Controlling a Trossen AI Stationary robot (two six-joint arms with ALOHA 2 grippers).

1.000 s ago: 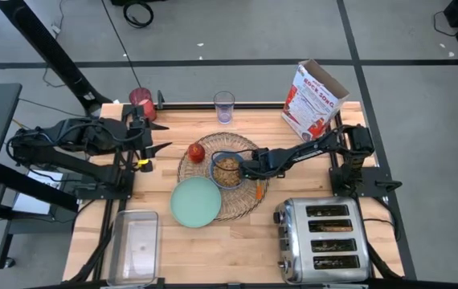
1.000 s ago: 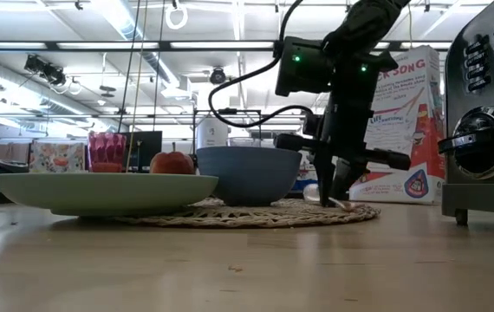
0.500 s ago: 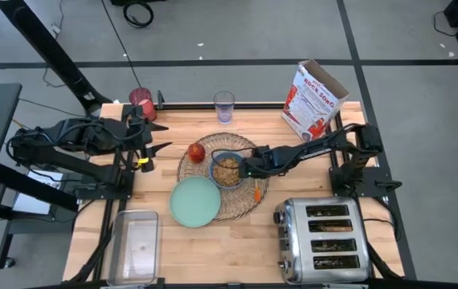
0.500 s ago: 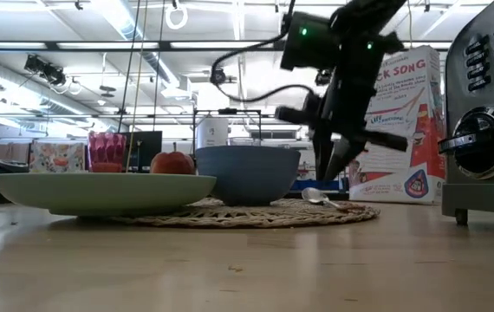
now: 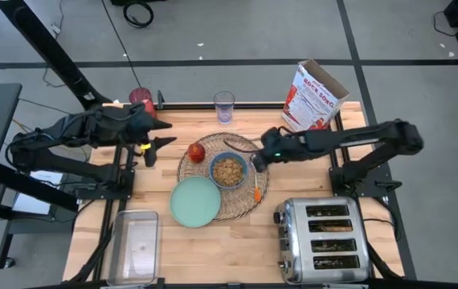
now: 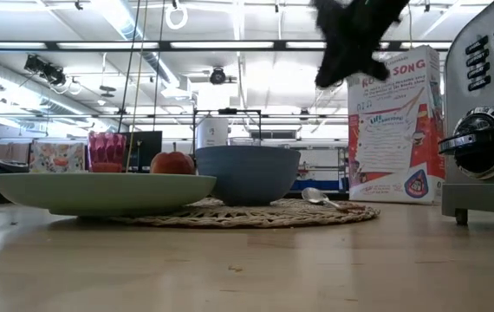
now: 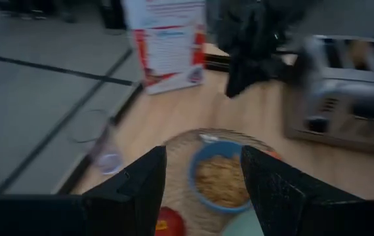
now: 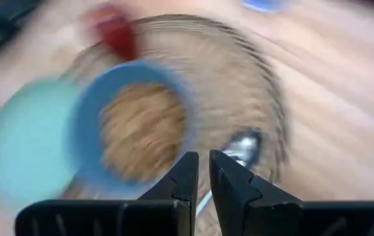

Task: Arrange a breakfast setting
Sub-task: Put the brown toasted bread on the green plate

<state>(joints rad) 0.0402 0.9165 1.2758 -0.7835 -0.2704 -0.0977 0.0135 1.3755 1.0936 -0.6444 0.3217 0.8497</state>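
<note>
The right gripper (image 5: pixel 259 157), its fingers almost closed on nothing, hung above the mat (image 5: pixel 243 205) by the spoon (image 5: pixel 257 193) and full bowl (image 5: pixel 227 171), and a low swing could have knocked cereal out; the left gripper (image 5: pixel 158 135) waited partly open.

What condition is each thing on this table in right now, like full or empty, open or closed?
Blue bowl: filled with cereal, on the woven placemat.
Mint-green plate: empty.
Spoon: lying on the placemat beside the bowl.
Apple: whole, on the placemat's edge.
Clear glass: upright, empty.
Cereal box: top open.
Toaster: bread in its slots.
Left gripper: open, empty.
Right gripper: nearly shut, empty.
</note>
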